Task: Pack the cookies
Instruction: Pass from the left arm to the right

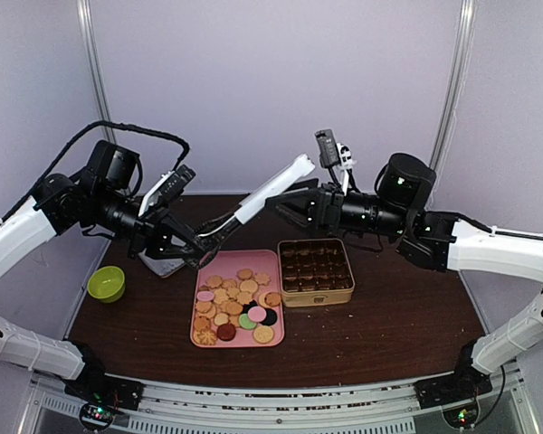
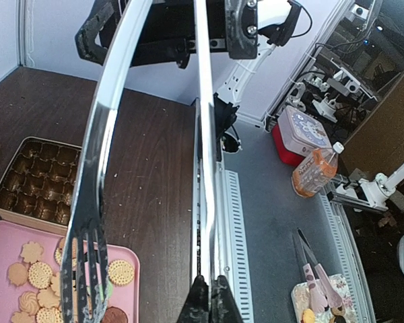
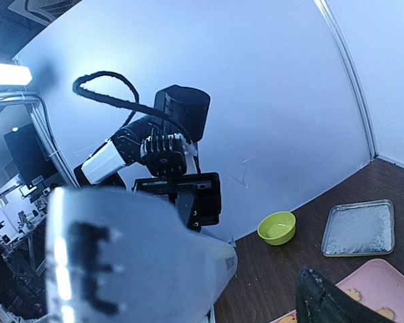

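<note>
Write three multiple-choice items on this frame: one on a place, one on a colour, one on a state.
1. Where is the green bowl?
A) left of the tray
B) on the tray
C) right of the tray

2. What colour is the tray under the cookies?
A) blue
B) pink
C) white

3. The left end effector is:
A) open and empty
B) shut on a cookie
C) shut on the tongs

Answers:
1. A, the bowl sits beyond the tray's left side.
2. B, the tray's bare rim shows pink.
3. C, its fingers pinch one blade of the tongs.
</note>
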Robot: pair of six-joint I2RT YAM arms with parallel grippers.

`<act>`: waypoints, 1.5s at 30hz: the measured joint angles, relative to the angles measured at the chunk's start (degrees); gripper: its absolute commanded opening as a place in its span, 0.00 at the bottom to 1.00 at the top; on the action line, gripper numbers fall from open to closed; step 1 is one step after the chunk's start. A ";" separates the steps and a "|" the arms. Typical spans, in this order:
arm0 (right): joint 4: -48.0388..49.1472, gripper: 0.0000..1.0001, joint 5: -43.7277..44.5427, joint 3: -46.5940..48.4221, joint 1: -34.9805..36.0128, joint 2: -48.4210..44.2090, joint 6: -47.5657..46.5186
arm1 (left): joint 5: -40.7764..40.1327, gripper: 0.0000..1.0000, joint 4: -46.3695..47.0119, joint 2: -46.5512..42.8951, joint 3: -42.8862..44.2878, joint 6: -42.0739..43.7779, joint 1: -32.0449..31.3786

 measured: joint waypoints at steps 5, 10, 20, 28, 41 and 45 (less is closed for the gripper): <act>2.08 0.75 -1.73 2.54 0.00 2.43 1.77 | 1.44 0.00 0.02 -0.11 0.00 -0.79 0.00; 3.72 0.69 -3.74 5.86 0.24 4.09 3.08 | 2.27 0.00 0.04 -0.74 0.00 -1.42 0.00; 3.87 0.60 -7.76 7.39 1.05 5.60 3.93 | 2.86 0.00 0.02 -0.94 0.79 -2.10 0.00; 3.54 0.40 -6.97 7.96 1.60 5.60 2.75 | 2.97 0.00 -0.22 -0.81 1.64 -2.75 0.00; 0.61 0.27 -6.25 8.33 2.08 4.15 0.20 | 2.03 0.15 -2.34 -0.09 3.61 -0.66 0.00; -4.33 0.27 -4.35 8.33 2.12 2.97 -1.84 | 0.28 0.75 -2.64 -0.04 4.35 1.75 0.50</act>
